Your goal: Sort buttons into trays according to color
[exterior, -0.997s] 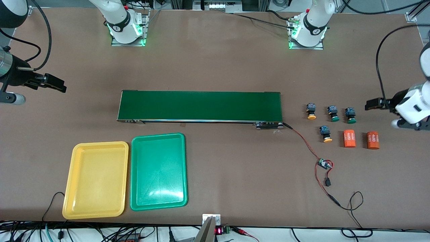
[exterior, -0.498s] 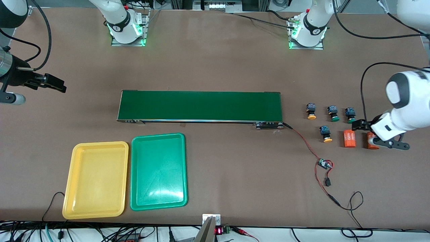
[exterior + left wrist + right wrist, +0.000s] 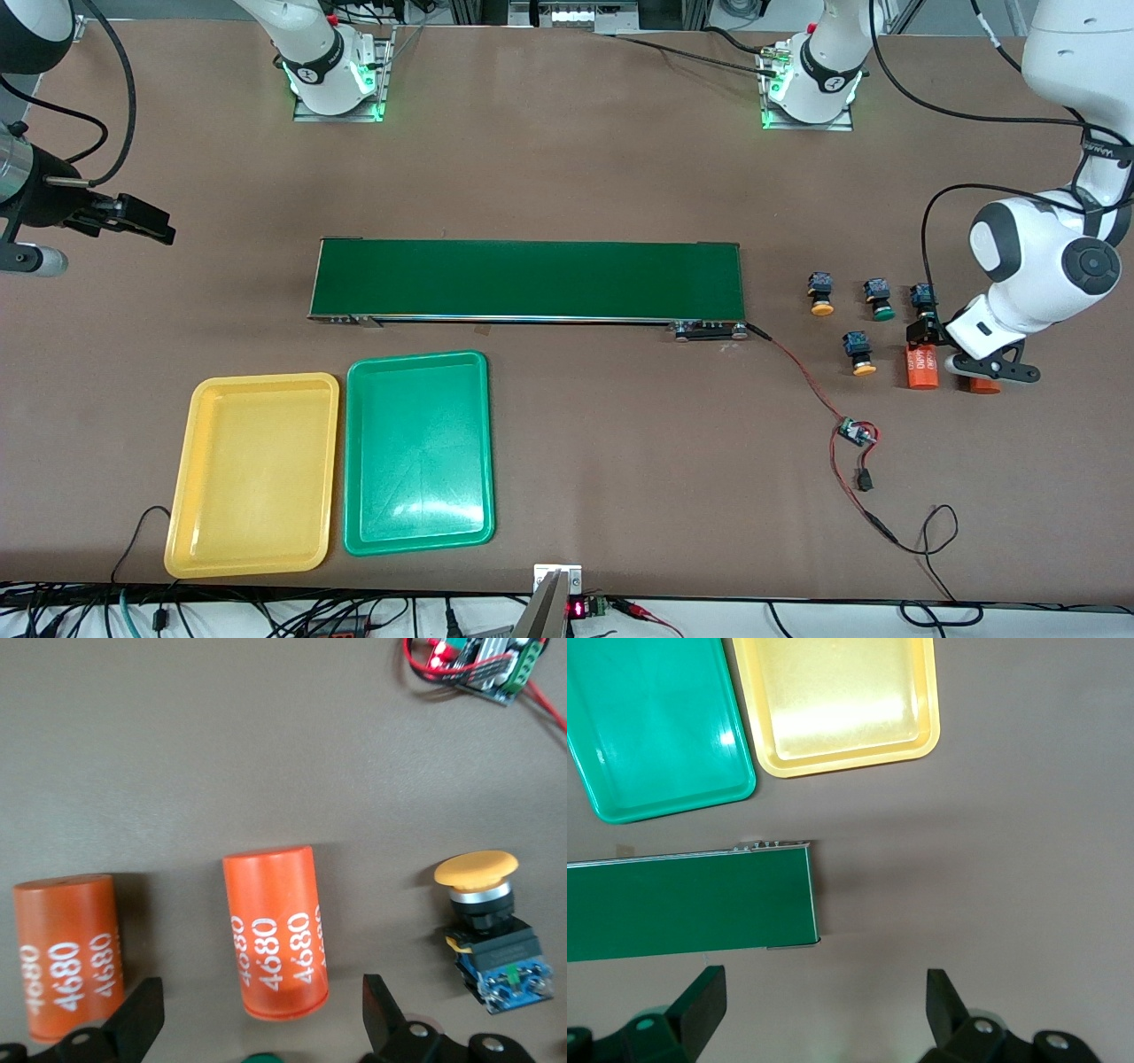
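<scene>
Left gripper (image 3: 921, 330): jaws spread, holding nothing, over the orange cylinders (image 3: 921, 368) and the green-capped button (image 3: 924, 295) at the left arm's end. Right gripper (image 3: 146, 221): jaws spread, waiting above the right arm's end. Four buttons (image 3: 858, 352) on the table beside the conveyor belt (image 3: 527, 279); yellow tray (image 3: 252, 474) and green tray (image 3: 418, 452) nearer the front camera.
</scene>
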Tool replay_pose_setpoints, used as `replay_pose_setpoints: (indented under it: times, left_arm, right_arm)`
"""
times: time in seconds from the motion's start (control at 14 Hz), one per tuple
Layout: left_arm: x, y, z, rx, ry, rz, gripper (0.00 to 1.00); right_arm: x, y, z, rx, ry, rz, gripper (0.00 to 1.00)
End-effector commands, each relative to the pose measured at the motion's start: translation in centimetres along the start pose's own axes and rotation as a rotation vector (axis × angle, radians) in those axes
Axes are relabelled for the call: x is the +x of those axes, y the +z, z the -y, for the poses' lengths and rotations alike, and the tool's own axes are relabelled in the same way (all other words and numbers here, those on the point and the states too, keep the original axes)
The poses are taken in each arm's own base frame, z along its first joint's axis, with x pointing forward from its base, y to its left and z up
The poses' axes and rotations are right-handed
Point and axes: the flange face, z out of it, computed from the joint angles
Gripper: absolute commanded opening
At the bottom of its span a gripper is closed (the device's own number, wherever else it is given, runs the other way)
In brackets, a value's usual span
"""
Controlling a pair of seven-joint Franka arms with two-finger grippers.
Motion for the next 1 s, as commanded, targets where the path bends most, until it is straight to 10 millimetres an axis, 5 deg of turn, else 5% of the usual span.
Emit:
replay_pose_setpoints:
  times: [0.0,0.21,0.36,0.5,0.64,0.93]
  left_arm:
    - [0.4,1.1,-0.2,0.002,0.017,-0.011,0.97]
    - [0.8,3.9,-0.2,0.028,0.021,-0.083,0.89]
    - [0.9,3.7,-0.3,0.029,0.018,-0.084,0.47]
    - [1.0,3.2,-0.3,0.027,0.016,-0.080,0.31]
    - [1.8,0.3,-0.9,0.026,0.031,-0.083,0.29]
    - [4.6,-9.8,-4.6,-0.019,0.152,-0.026,0.29]
  right_arm:
    - [0.7,0.0,-0.1,0.008,-0.009,0.002,1.00]
    - [0.7,0.1,0.2,0.006,-0.012,0.003,1.00]
    - [0.7,0.1,0.1,0.006,-0.010,0.003,1.00]
    - [0.7,0.1,0.2,0.006,-0.016,0.003,1.00]
    - [0.7,0.1,0.2,0.006,-0.019,0.003,1.00]
    - [0.9,0.0,0.0,0.009,-0.015,-0.011,1.00]
